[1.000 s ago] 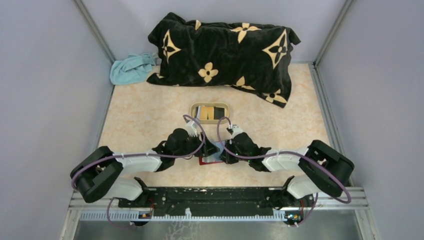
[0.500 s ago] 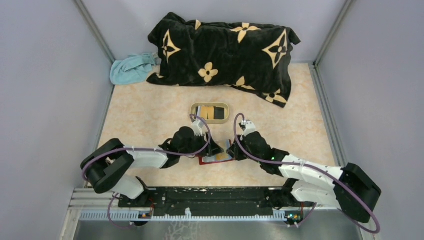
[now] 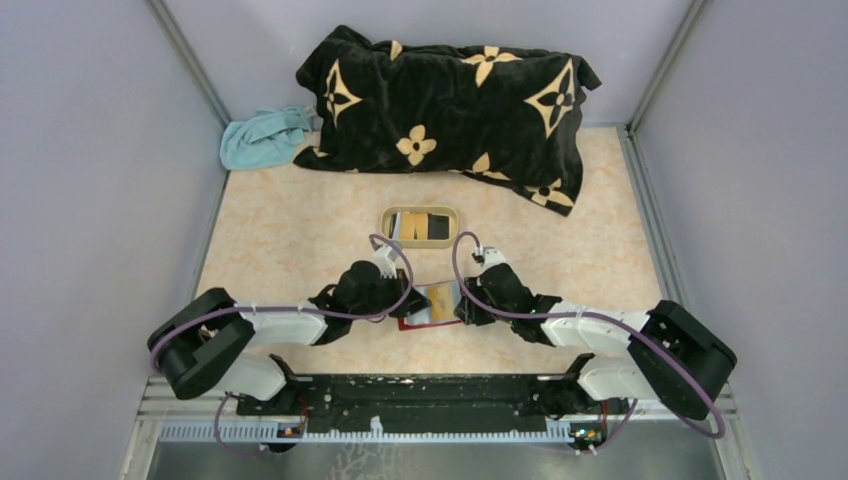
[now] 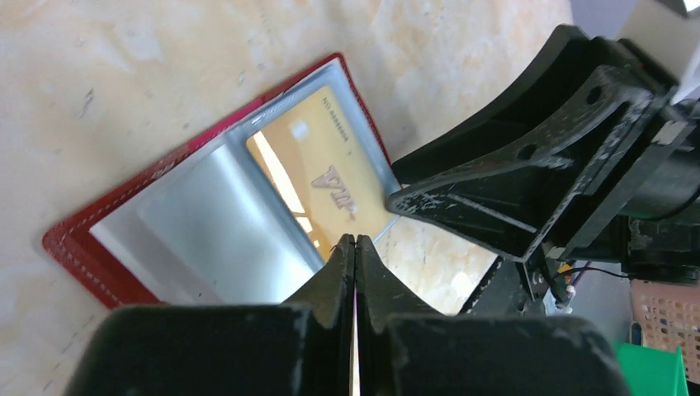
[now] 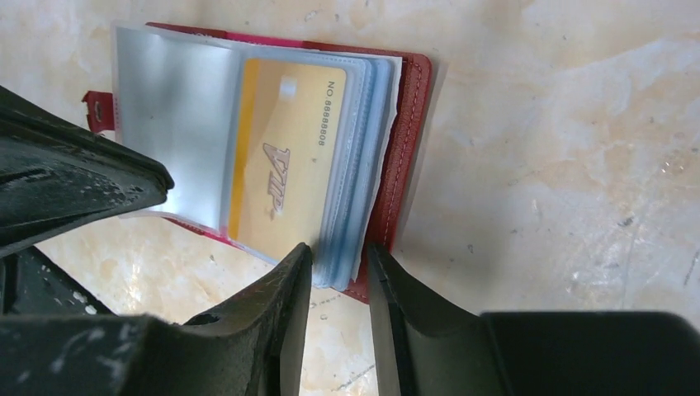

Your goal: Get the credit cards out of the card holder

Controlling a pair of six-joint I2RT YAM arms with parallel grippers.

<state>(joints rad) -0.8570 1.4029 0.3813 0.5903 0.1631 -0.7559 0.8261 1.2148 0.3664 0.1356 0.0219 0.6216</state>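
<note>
The dark red card holder (image 3: 421, 323) lies open on the table between my two grippers. Its clear sleeves show an orange-yellow credit card (image 5: 285, 177) marked VIP, also visible as the orange-yellow card (image 4: 322, 177). My left gripper (image 4: 355, 239) is shut, its tips at the edge of a sleeve; I cannot tell whether the sleeve is pinched. My right gripper (image 5: 338, 249) is open, its fingers straddling the sleeve stack and the red cover (image 5: 409, 148). In the top view the left gripper (image 3: 408, 298) and right gripper (image 3: 463, 300) flank the holder.
A beige oval tray (image 3: 385, 222) just beyond the grippers holds several cards (image 3: 432, 226). A black blanket with tan flowers (image 3: 450, 100) and a teal cloth (image 3: 262, 138) lie at the back. Grey walls close in both sides.
My left gripper has gone from open to shut at the sleeve edge. My right gripper has gone from shut to open, and its arm has drawn back in toward the holder.
</note>
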